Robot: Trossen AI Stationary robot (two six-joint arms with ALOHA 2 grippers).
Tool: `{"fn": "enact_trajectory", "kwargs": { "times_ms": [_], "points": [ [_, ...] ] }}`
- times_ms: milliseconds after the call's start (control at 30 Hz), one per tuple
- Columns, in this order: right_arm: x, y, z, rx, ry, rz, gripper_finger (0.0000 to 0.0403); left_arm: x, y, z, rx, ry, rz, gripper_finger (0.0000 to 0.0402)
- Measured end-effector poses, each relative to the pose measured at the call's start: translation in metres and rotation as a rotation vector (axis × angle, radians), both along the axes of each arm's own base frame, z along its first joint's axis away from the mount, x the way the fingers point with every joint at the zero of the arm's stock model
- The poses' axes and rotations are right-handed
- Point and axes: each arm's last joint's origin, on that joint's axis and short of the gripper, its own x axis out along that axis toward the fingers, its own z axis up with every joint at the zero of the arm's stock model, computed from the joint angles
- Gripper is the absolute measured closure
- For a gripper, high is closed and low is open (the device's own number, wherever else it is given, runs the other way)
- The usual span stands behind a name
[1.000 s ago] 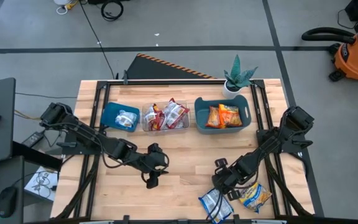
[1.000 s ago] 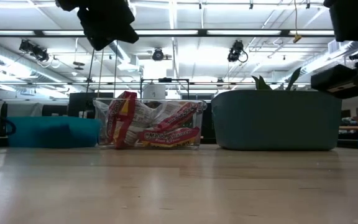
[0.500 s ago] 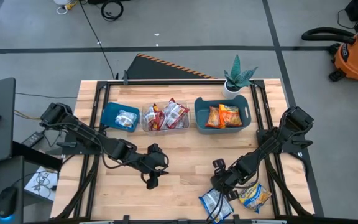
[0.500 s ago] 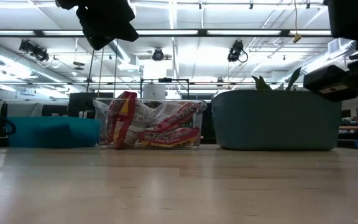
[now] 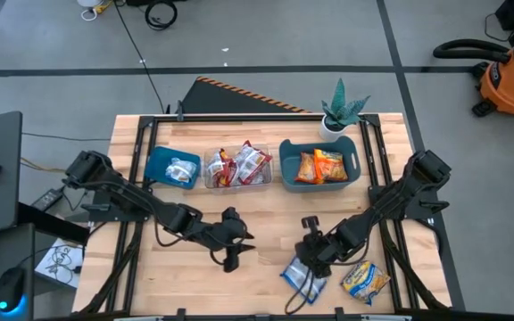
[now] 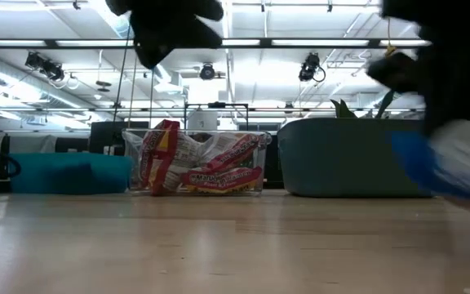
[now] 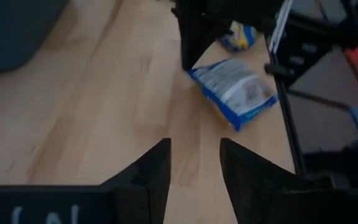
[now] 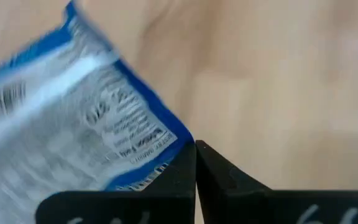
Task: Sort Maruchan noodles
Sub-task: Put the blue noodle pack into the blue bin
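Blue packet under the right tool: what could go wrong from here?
1. The right tool is shut on only a corner of the blue packet; the crinkly film may slip out on the way up.
2. The small blue bin lies past the left tool, which hangs open mid-table; the arms may clash.
3. A second packet lies close by and may get dragged.

Light is bright and even, coming from long ceiling lamps (image 6: 219, 42) seen in the low view, where they glare white. The table (image 5: 266, 223) from above shows only soft, short shadows under the arms. In the low view a blue packet (image 6: 451, 163) is smeared by motion blur. The right wrist view is blurred too, and its packet print is unreadable.
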Motion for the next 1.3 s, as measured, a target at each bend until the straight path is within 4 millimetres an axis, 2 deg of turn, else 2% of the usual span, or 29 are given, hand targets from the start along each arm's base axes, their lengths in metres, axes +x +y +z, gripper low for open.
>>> {"fn": "enact_trajectory", "kwargs": {
  "times_ms": [200,433,700,833,967,1100,1300],
  "points": [
    [0.02,-0.003,0.037,-0.1,-0.131,-0.094,0.0397,0.01,0.005,0.0,-0.065,-0.054,0.048,0.0207],
    [0.034,-0.002,0.069,-0.177,-0.264,-0.151,0.0398,0.018,0.014,-0.001,-0.167,-0.081,0.127,0.0136],
    [0.047,-0.018,0.092,-0.204,-0.288,-0.247,0.0398,0.025,0.02,0.009,-0.15,-0.089,0.163,0.0128],
    [0.05,-0.028,0.097,-0.198,-0.263,-0.295,0.0398,0.026,0.021,0.012,-0.09,-0.062,0.175,0.0128],
    [0.053,-0.039,0.091,-0.157,-0.214,-0.341,0.0398,0.024,0.022,0.01,-0.057,-0.04,0.208,0.0127],
    [0.056,-0.043,0.082,-0.136,-0.2,-0.367,0.0398,0.027,0.022,0.001,-0.021,-0.029,0.247,0.0127],
    [0.059,-0.043,0.082,-0.108,-0.228,-0.375,0.0398,0.034,0.02,-0.015,0.02,-0.007,0.244,0.0127]
  ]
}}
